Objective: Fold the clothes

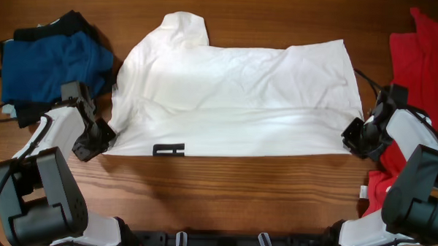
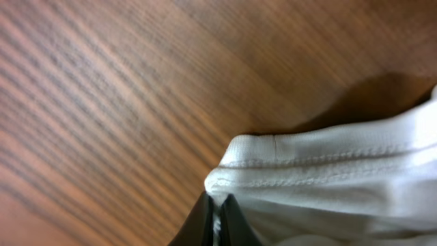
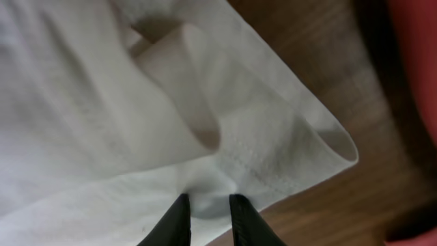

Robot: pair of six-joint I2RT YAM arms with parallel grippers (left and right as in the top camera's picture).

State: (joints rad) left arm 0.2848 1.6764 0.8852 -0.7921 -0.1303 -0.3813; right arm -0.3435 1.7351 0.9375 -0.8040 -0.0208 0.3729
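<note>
The large white T-shirt [image 1: 234, 94] lies spread across the middle of the table, its front edge folded over, with a black bar print [image 1: 168, 150] at the near-left edge. My left gripper [image 1: 100, 137] is shut on the shirt's near-left corner [image 2: 273, 178]; its fingers [image 2: 217, 215] pinch the hem. My right gripper [image 1: 353, 139] is at the near-right corner, its fingers [image 3: 205, 215] closed on a bunch of the white fabric [image 3: 136, 102]. A red T-shirt [image 1: 418, 57] lies at the right edge. Folded blue and black garments [image 1: 49, 62] are stacked at the far left.
Bare wooden tabletop [image 1: 238, 189] runs along the near side, in front of the shirt. More red cloth [image 1: 374, 190] lies by the right arm's base. The folded stack sits close behind my left arm.
</note>
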